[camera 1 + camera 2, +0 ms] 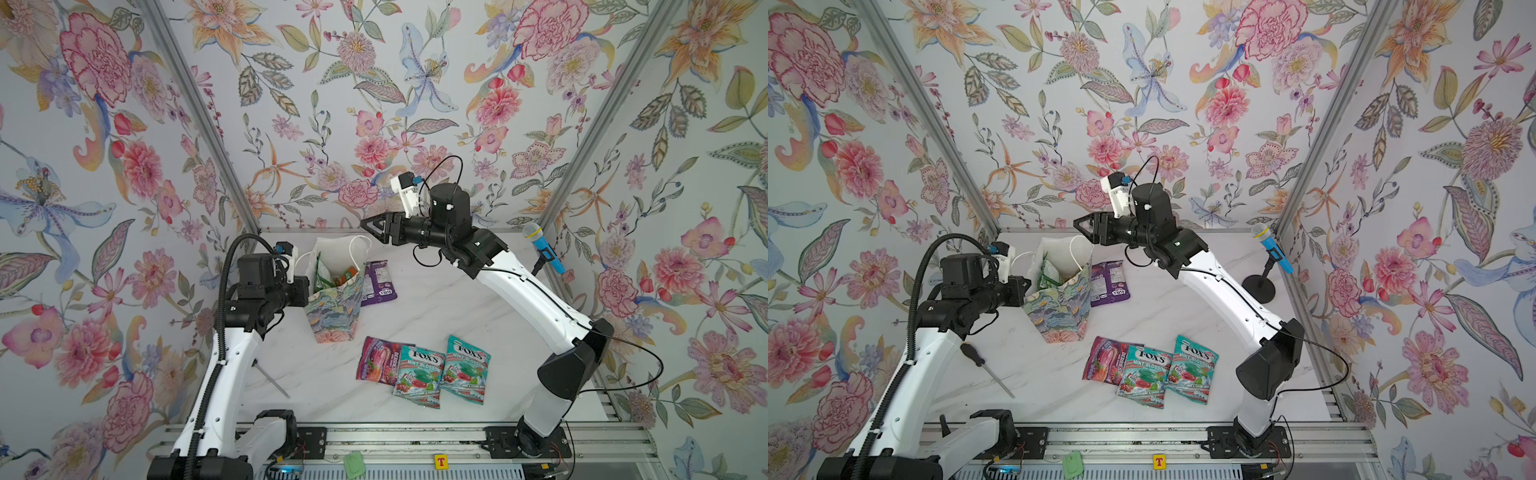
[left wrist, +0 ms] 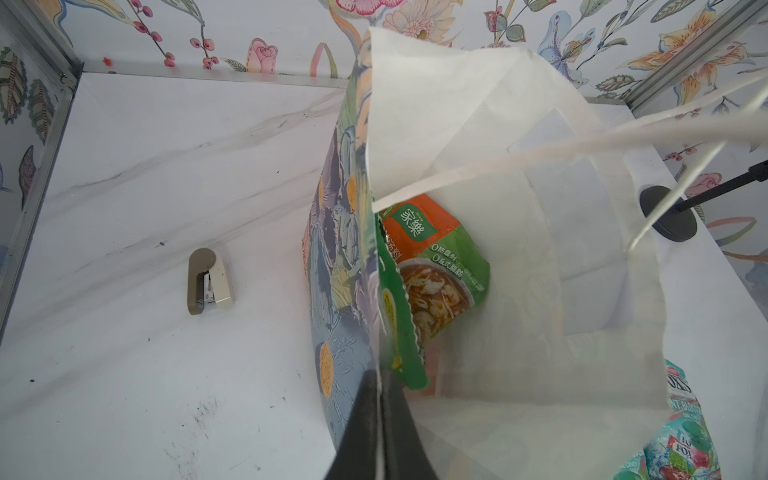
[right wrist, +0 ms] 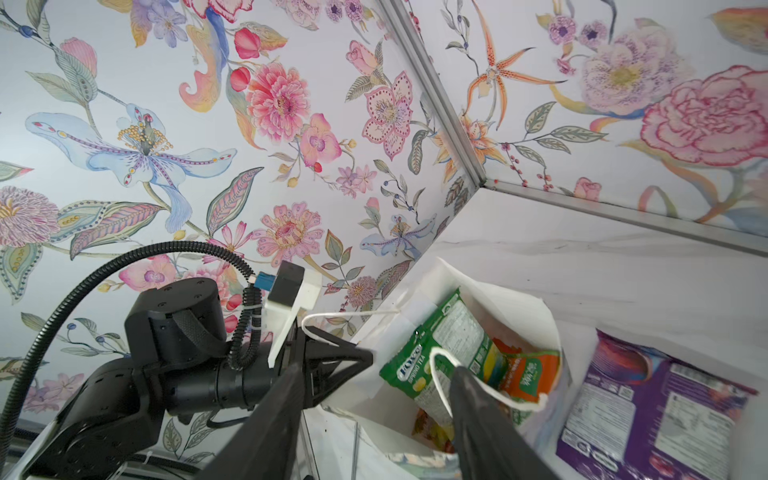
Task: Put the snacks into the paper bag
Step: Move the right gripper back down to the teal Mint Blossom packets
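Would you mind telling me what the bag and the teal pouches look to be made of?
The bag seems to be matte paper: painted outside, plain white inside, with sharp fold creases. The teal pouches look like glossy plastic film, perhaps foil-lined: they catch the light and lie slightly crumpled.

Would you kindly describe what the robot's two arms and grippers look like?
Both arms have white shells and black joint housings. The left arm carries a ribbed black conduit; the right arm trails thin black cables. The left gripper and right gripper have black tapered fingers.
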